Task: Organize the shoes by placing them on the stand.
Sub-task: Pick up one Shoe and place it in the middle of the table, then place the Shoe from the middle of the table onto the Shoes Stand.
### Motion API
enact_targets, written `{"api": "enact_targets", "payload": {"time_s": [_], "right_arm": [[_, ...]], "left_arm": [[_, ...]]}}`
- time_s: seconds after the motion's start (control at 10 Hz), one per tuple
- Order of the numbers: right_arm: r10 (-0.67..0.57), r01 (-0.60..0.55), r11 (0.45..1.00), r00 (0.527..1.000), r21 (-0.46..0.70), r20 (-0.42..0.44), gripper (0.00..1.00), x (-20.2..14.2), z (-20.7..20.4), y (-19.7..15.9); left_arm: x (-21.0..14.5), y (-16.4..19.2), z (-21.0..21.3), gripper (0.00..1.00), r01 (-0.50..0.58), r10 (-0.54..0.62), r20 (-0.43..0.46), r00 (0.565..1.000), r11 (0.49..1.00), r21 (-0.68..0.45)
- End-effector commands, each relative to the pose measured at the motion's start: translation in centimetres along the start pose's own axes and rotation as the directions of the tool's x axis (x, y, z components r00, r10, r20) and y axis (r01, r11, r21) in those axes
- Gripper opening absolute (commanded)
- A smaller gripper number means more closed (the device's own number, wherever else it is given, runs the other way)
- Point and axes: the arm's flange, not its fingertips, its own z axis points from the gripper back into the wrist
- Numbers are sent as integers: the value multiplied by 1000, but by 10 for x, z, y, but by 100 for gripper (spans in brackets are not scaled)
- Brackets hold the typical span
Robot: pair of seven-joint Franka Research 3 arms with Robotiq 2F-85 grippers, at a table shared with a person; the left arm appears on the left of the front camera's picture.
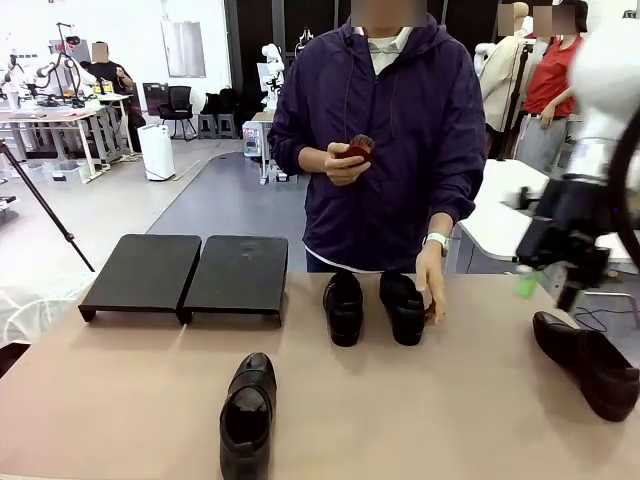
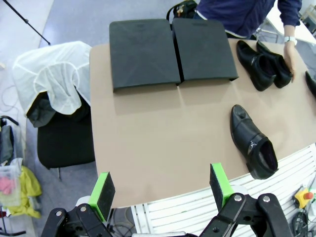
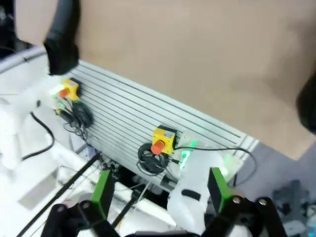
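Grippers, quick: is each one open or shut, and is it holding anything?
Left gripper: open, holding nothing.
Right gripper: open, holding nothing.

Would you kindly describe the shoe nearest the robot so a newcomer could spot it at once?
On the tan table, a low matte-black two-panel stand sits far left. Nearer the robot than its right panel lies a glossy black leather loafer, toe toward the person. It lies alone, unlike the pair by the person's hand and the shoe at the right edge.
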Motion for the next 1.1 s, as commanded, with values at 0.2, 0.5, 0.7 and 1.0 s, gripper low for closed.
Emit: {"api": "enact_targets", "payload": {"time_s": [0.2,0.5,0.7,1.0], "right_arm": [[-208,134,927,961,351,181,100,-60,40,-116],[-271,70,864,899,499,343,100,-79,19,-141],[-280,173,891,938,420,206,100,-87,39,-152],[-280,173,891,938,420,206,100,-87,39,-152]], "left_arm": [[0,-1,-1,100,-2,2,-1,1000,1000,4],[0,-1,-1,100,-2,2,-1,1000,1000,4],[0,-1,-1,100,-2,2,-1,1000,1000,4],[0,-1,-1,100,-2,2,-1,1000,1000,4]]}}
